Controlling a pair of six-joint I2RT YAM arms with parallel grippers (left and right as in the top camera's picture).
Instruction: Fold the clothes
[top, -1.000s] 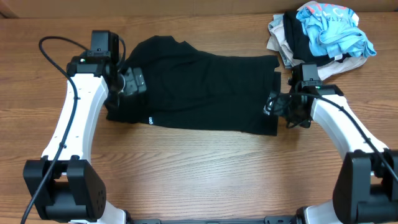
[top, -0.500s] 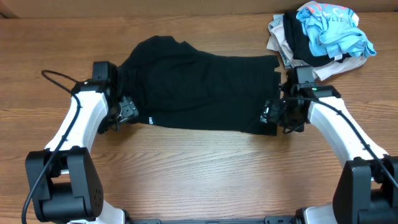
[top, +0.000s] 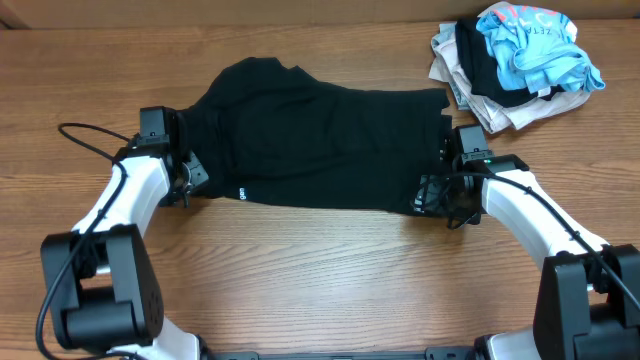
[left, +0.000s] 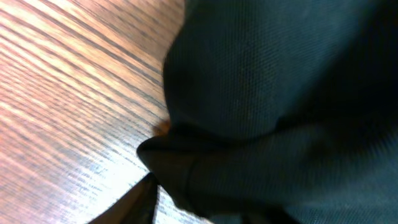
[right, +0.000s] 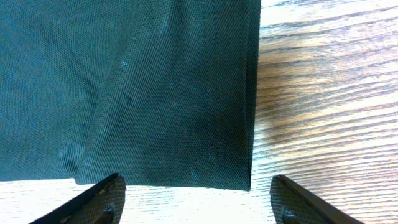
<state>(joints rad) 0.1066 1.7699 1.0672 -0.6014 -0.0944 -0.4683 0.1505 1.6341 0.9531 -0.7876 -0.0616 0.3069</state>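
Note:
The clothes, one black T-shirt (top: 320, 140), lie spread flat across the middle of the wooden table, with small white lettering near the front hem. My left gripper (top: 190, 175) sits at the shirt's front left corner. In the left wrist view, bunched black fabric (left: 280, 93) fills most of the picture and hides one finger; the other finger (left: 134, 202) shows at the bottom, beside a fold. My right gripper (top: 432, 195) is at the shirt's front right corner. In the right wrist view its fingers stand wide apart, and the shirt's hem corner (right: 186, 124) lies just ahead of my right gripper (right: 196, 205).
A pile of other garments lies at the back right: a light-blue one (top: 540, 45) on top of beige ones (top: 520, 108). The left arm's black cable (top: 85, 135) loops over the table on the left.
My left gripper has come down to the shirt's front left corner, its jaws narrowing. My right gripper has shifted forward to the front right corner.

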